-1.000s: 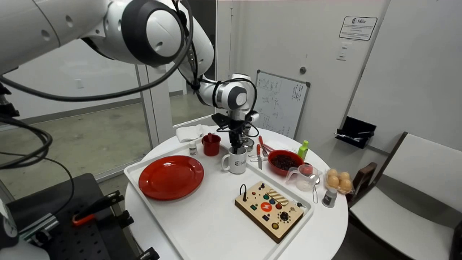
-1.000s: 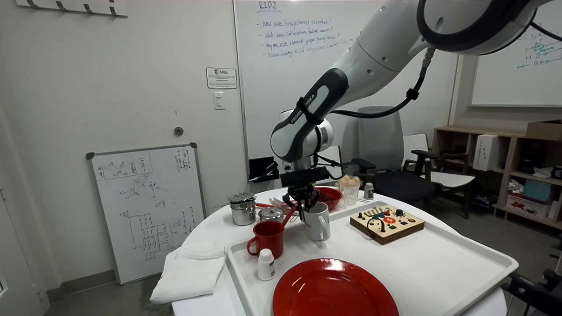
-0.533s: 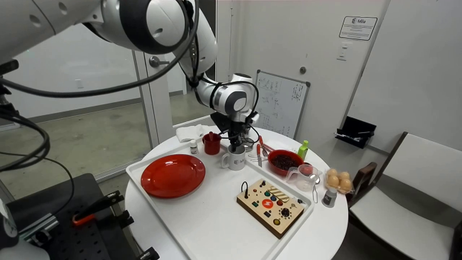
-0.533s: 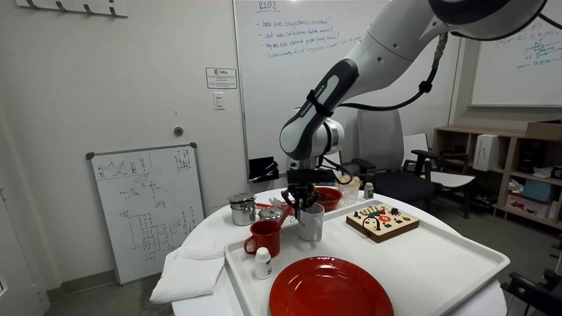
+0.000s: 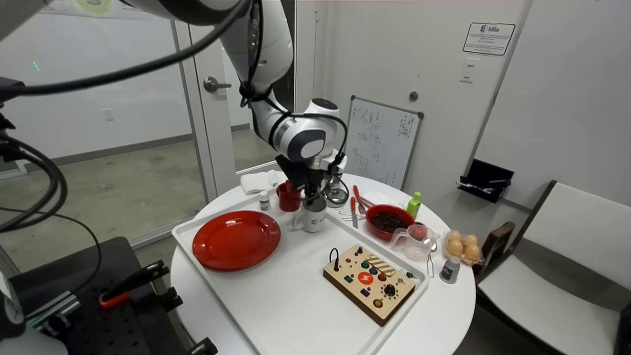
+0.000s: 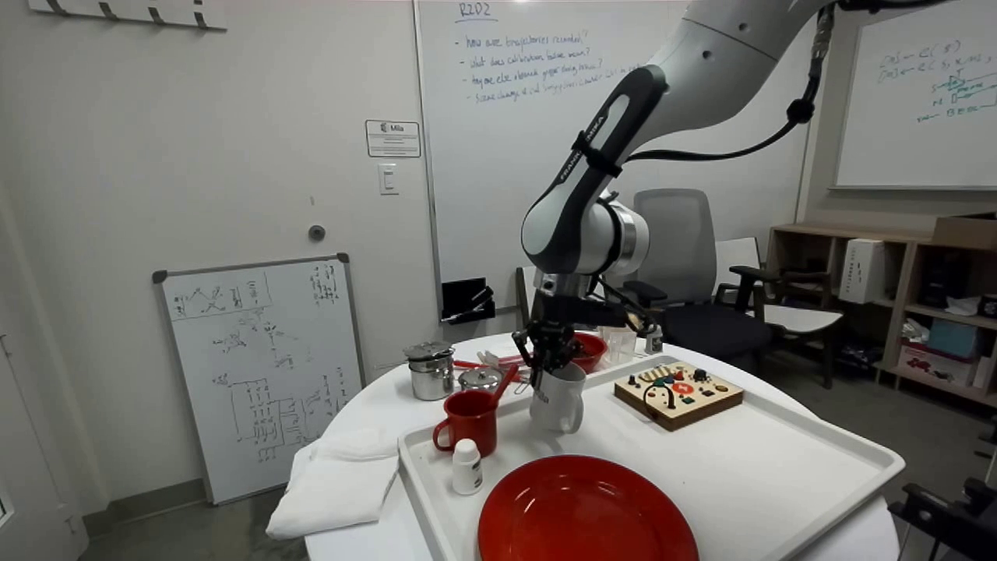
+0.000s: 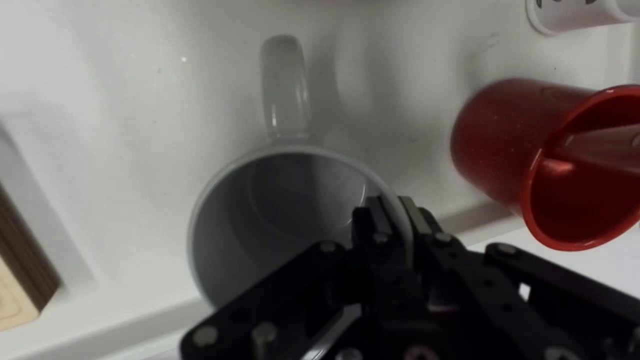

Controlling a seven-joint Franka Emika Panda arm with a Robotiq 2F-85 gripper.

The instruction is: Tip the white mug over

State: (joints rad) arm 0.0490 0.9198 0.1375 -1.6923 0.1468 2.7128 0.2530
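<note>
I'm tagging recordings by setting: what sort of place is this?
Most likely an office or lab room: a wall whiteboard with handwritten notes, a grey-backed office chair and a posted sign reading Mila point that way.

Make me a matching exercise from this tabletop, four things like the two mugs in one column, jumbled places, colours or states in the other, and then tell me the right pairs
Things:
1. white mug
2. red mug
3. red bowl
4. button box

Places, colours, states:
A. beyond the edge of the tray, with dark contents
B. light wood in colour
C. rim between the fingers of the gripper
D. red handle poking up out of it

Right pairs: 1-C, 2-D, 3-A, 4-B
</note>
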